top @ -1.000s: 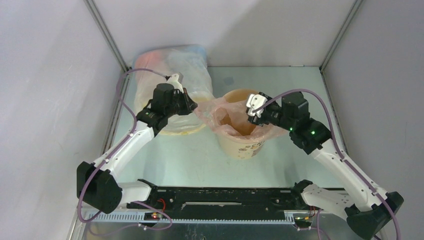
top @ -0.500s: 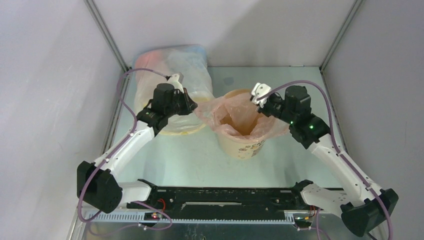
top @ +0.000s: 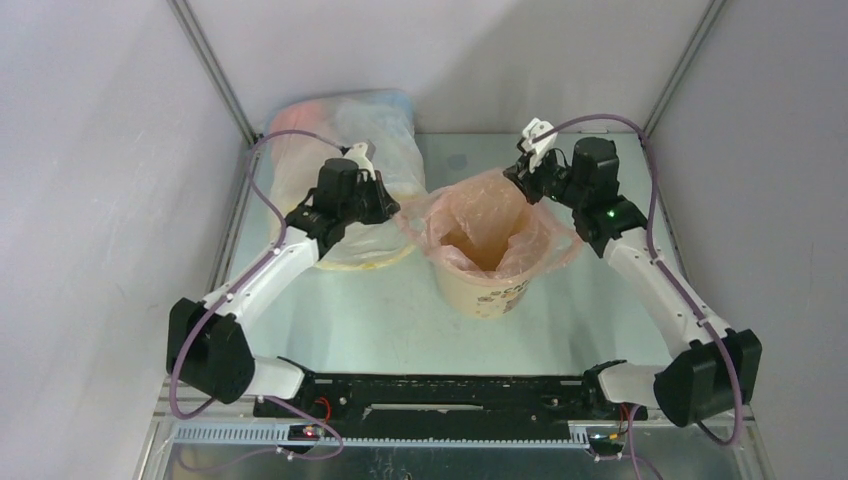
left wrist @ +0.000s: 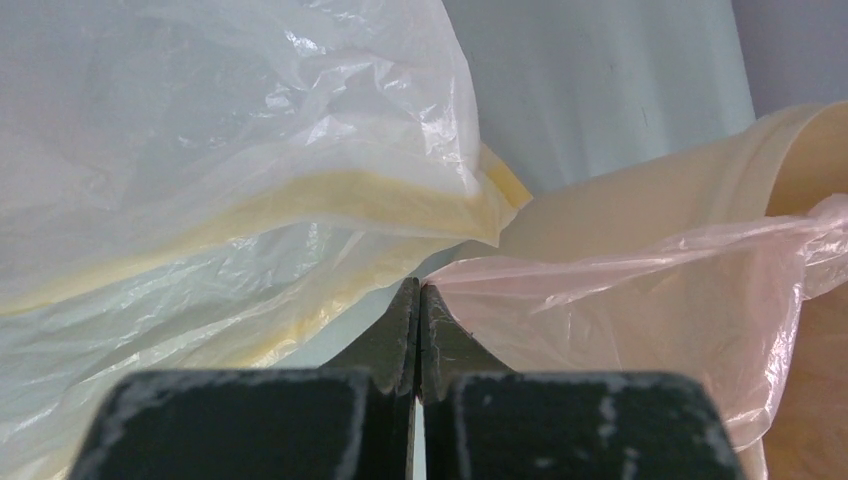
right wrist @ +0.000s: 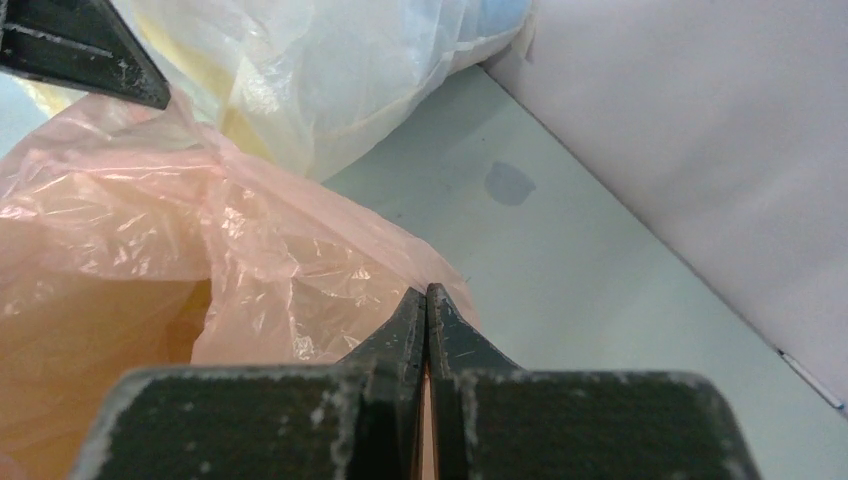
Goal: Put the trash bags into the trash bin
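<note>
From above, the trash bin [top: 492, 288] stands mid-table with the pink trash bag [top: 478, 212] sunk into its mouth and the bag's rim spread over the lip. The left gripper [top: 398, 211] is at the bag's left edge and the right gripper [top: 514, 173] at its far right edge. A clear sack [top: 345, 118] lies far left.

In the left wrist view, the fingers [left wrist: 405, 325] are pinched shut on a corner of the bag, between sack and bin.

In the right wrist view, the fingers [right wrist: 445, 330] are closed tight on the bag's edge above the table [right wrist: 600, 280].

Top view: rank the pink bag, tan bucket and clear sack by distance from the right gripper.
1. pink bag: its rim is pinched by the right gripper.
2. tan bucket: centre, under the bag.
3. clear sack: far left rear corner.
</note>
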You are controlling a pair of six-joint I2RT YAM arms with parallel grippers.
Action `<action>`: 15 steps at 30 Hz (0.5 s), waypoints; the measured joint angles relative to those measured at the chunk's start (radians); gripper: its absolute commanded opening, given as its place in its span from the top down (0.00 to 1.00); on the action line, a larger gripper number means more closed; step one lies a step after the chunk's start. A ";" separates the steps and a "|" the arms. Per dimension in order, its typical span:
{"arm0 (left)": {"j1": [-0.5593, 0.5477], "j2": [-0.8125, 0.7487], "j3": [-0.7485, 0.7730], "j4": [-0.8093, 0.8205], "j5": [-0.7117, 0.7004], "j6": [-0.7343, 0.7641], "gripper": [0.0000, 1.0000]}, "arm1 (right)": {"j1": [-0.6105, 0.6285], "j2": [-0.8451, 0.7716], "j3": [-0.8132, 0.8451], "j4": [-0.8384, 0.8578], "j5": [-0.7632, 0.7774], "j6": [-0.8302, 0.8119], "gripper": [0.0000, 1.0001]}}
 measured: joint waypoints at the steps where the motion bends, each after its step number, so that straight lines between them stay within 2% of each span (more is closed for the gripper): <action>1: 0.000 0.007 0.003 0.000 0.000 0.000 1.00 | -0.006 0.014 0.004 0.011 -0.005 0.019 1.00; 7: 0.001 0.040 0.006 0.000 0.004 0.001 1.00 | -0.059 0.127 0.052 0.048 -0.042 0.121 1.00; 15: 0.001 0.062 -0.003 0.015 0.021 0.001 1.00 | -0.112 0.289 0.119 0.019 -0.091 0.233 1.00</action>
